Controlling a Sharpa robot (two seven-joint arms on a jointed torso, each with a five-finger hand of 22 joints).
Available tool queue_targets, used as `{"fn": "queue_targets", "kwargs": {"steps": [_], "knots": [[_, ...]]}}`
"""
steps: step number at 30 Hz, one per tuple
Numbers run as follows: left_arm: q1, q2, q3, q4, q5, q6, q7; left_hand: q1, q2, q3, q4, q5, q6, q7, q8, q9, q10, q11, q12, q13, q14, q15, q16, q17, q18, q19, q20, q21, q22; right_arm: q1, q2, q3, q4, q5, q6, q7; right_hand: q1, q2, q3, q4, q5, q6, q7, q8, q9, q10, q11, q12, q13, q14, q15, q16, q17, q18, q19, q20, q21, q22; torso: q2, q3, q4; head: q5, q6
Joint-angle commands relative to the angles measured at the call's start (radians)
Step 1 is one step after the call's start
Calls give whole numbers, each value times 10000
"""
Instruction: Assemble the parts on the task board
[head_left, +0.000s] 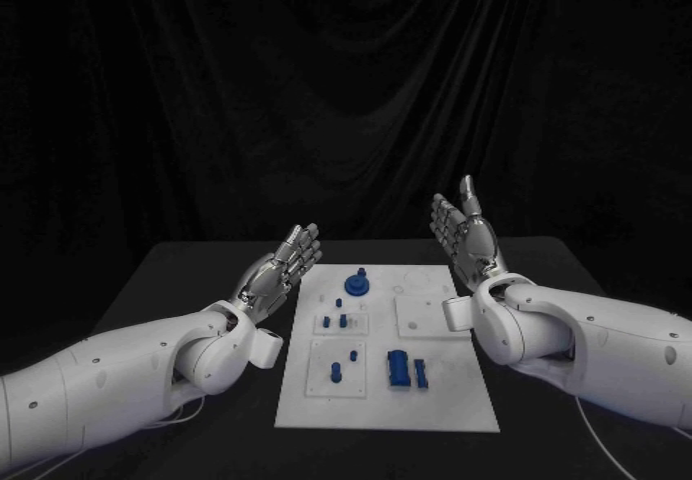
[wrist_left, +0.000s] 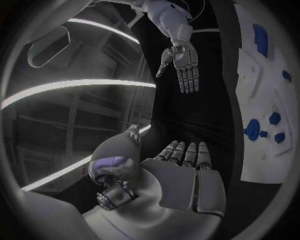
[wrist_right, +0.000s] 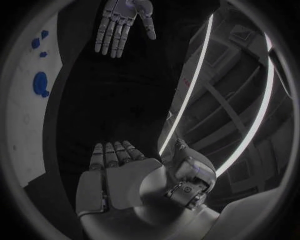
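The task board (head_left: 387, 400), a flat white rectangular plate with a matte face, lies in the middle of the black desk (head_left: 173, 270), its long side running away from the robot. Several shallow raised square panels sit on its surface. Small blue parts rest on it: a round knob-like piece with a short stem (head_left: 358, 286) toward the far end, a few short pegs (head_left: 335, 321) on a middle panel, and a larger blocky piece (head_left: 397, 368) with a slim bar (head_left: 421, 374) just beside it on the near portion. Two more small pegs (head_left: 343, 364) stand on the near left panel.

The left hand (head_left: 281, 268), silver and metallic with segmented fingers, is raised above the desk to the left of the board, fingers straight and apart, holding nothing. The right hand (head_left: 464, 235) is held upright at the board's far right corner, palm facing inward, fingers extended and spread, likewise empty. Neither hand touches the board or any part. Both arms are smooth glossy white shells.

The left wrist view shows the left hand's flat palm (wrist_left: 184, 182) with the right hand (wrist_left: 183, 62) opposite.
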Motion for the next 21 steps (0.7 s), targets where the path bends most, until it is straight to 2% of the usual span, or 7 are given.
{"fn": "queue_targets", "kwargs": {"steps": [1,5,6,8,9,14,21], "knots": [[-6,81,205,240,641,-2469,-425,-1814,-418,625,-415,-465,-228,14,-48,-16,-78,27,-35,-10,-4,-104,-37,-17,-443,-6,-107,-36,-10,-124,167,147,-82,1026,-1348,280,-62,11,25,1,-35,-47,-8,-35,-9,-35,-3,-35,-10,-4,-52,-34,-9,-71,-4,-51,-35,-10,5,32,-113,-14,498],[-10,165,507,489,900,-3732,-665,-2348,-540,625,-557,-599,-228,14,-48,-16,-78,27,-35,-10,-4,-104,-37,-17,-443,-6,-107,-36,-10,-150,220,195,-96,1082,-1418,290,-62,11,25,1,-35,-47,-8,-35,-9,-35,-3,-35,-10,-4,-52,-34,-9,-71,-4,-51,-35,-10,7,43,-153,-22,779],[-10,185,581,551,965,-4045,-724,-2483,-1268,625,-1270,-635,-228,14,-48,-16,-78,27,-35,-10,-4,-104,-37,-17,-443,-6,-107,-36,-10,-150,220,195,-96,1082,-1418,290,-62,11,25,1,-35,-47,-8,-35,-9,-35,-3,-35,-10,-4,-52,-34,-9,-71,-4,-51,-35,-10,7,45,-160,-24,825],[-12,222,715,661,1079,-4605,-830,-2679,-1268,625,-1270,-686,-228,14,-48,-16,-78,27,-35,-10,-4,-104,-37,-17,-443,-6,-107,-36,-10,-150,220,195,-96,1082,-1418,290,-62,11,25,1,-35,-47,-8,-35,-9,-35,-3,-35,-10,-4,-52,-34,-9,-71,-4,-51,-35,-10,8,47,-169,-25,886],[-13,239,774,711,1130,-4854,-878,-2774,-1268,625,-1270,-1400,-228,14,-48,-16,-78,27,-35,-10,-4,-104,-37,-17,-443,-6,-107,-36,-10,-150,220,195,-96,1082,-1418,290,-62,11,25,1,-35,-47,-8,-35,-9,-35,-3,-35,-10,-4,-52,-34,-9,-71,-4,-51,-35,-10,8,48,-171,-26,901],[-15,304,1011,906,1334,-5845,-1066,-3320,-1268,625,-1270,-1400,-228,14,-48,-16,-78,27,-35,-10,-4,-104,-37,-17,-443,-6,-107,-36,-10,-150,220,195,-96,1082,-1418,290,-62,11,25,1,-35,-47,-8,-35,-9,-35,-3,-35,-10,-4,-52,-34,-9,-71,-4,-51,-35,-10,8,48,-172,-26,906],[-16,330,1103,983,1413,-6233,-1140,-3881,-1268,625,-1270,-1400,-228,14,-48,-16,-78,27,-35,-10,-4,-104,-37,-17,-443,-6,-107,-36,-10,-150,220,195,-96,1082,-1418,290,-62,11,25,1,-35,-47,-8,-35,-9,-35,-3,-35,-10,-4,-52,-34,-9,-71,-4,-51,-35,-10,8,48,-172,-26,906]]}}
